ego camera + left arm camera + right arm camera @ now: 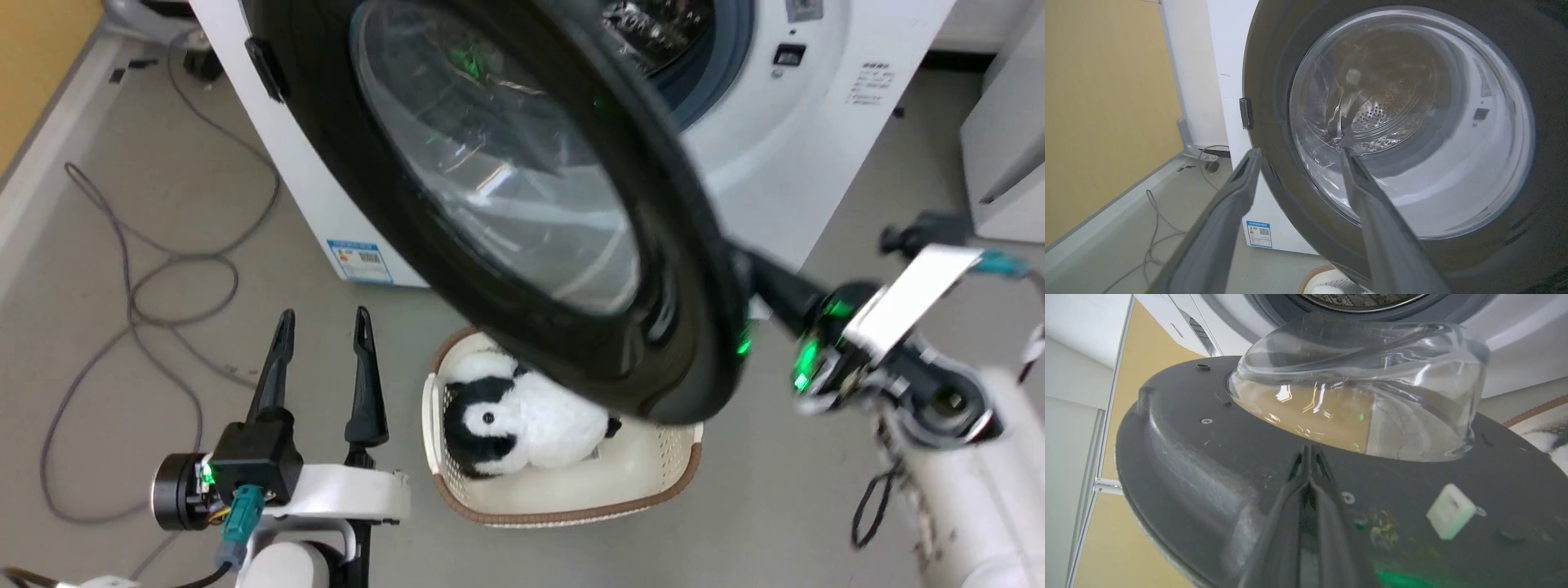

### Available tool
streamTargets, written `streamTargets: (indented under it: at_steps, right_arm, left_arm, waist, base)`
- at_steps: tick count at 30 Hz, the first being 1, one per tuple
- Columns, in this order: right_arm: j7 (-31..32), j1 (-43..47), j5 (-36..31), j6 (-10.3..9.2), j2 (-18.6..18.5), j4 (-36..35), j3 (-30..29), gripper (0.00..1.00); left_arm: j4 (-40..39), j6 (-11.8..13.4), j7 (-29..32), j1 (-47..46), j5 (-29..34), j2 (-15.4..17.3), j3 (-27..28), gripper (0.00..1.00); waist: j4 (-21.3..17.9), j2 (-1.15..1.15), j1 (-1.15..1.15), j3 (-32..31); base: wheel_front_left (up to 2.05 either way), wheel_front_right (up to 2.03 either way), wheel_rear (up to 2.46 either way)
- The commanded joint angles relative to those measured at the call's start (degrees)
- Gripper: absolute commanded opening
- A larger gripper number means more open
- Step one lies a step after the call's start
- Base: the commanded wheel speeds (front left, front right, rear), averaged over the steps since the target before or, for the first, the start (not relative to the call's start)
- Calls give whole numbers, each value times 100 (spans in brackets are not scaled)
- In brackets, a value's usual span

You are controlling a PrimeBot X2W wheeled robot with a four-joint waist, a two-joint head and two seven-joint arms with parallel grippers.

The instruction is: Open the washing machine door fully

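The washing machine door (367, 188) stands partly swung out from the white washing machine (816, 147), its glossy black outer face turned toward me. My right gripper (1309, 449) is shut with nothing held, its tips touching the door's matte grey inner face (1208, 457) just below the glass bowl (1355, 396). In the head view its dark fingers vanish behind the door's right edge. My left gripper (322, 322) hangs open at the lower left, apart from the door. Its fingertips (1253, 157) point at the door's outer rim (1274, 61).
A cream basket (653, 482) holding a penguin plush (514, 420) sits on the floor under the door's lower edge. Grey cables (131, 286) loop over the floor at left. A white cabinet (1008, 139) stands at right, a yellow wall (1106, 102) at left.
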Motion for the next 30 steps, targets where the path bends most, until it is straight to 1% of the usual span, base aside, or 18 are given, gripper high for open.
streamTargets:
  at_steps: [1,13,21,27,30]
  right_arm:
    - [75,298,-15,7,122,-175,119,0]
    - [237,1445,-95,7,526,-977,691,0]
    - [400,1902,-117,7,683,-1277,1226,0]
    - [216,2177,-201,7,733,-1530,1405,0]
    - [-185,2278,-405,7,730,-1721,1270,0]
  left_arm:
    - [33,-22,-30,102,47,4,16,100]
    - [161,-102,-30,399,128,4,39,100]
    - [236,-139,-30,567,163,4,62,100]
    - [285,-154,-30,661,159,4,74,100]
    - [304,-165,-30,710,163,4,85,100]
  waist:
    - [-35,0,0,-119]
    - [-60,0,0,-552]
    - [-83,0,0,-749]
    - [-89,0,0,-891]
    - [-97,0,0,-952]
  base:
    - [0,0,0]
    - [0,0,0]
    - [0,0,0]
    - [0,0,0]
    - [0,0,0]
